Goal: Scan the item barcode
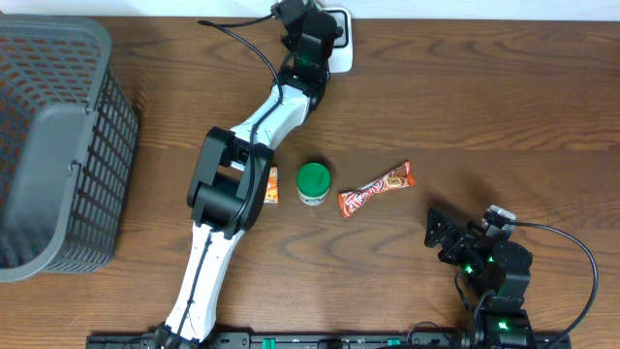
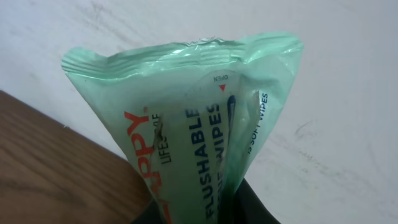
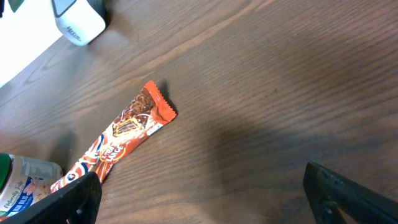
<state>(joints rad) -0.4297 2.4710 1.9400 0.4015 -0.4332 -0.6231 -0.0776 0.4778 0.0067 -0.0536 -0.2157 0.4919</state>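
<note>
A green-lidded jar (image 1: 313,183) sits on the brown counter (image 1: 484,97) beside an orange candy bar (image 1: 376,188); a gray basket (image 1: 97,165) stands at the far left

Green wipes pack (image 2: 186,124) printed "FLUSHABLE WIPES", "SOFT WIPES", red letters "APPY", candy bar wrapper (image 3: 124,134) lettering unreadable

Overhead we look straight down on the table (image 1: 484,107); left wrist sits close on a flushable wipes pack (image 2: 186,130); right wrist, low, shares the candy bar (image 3: 127,134) with overhead.
</note>
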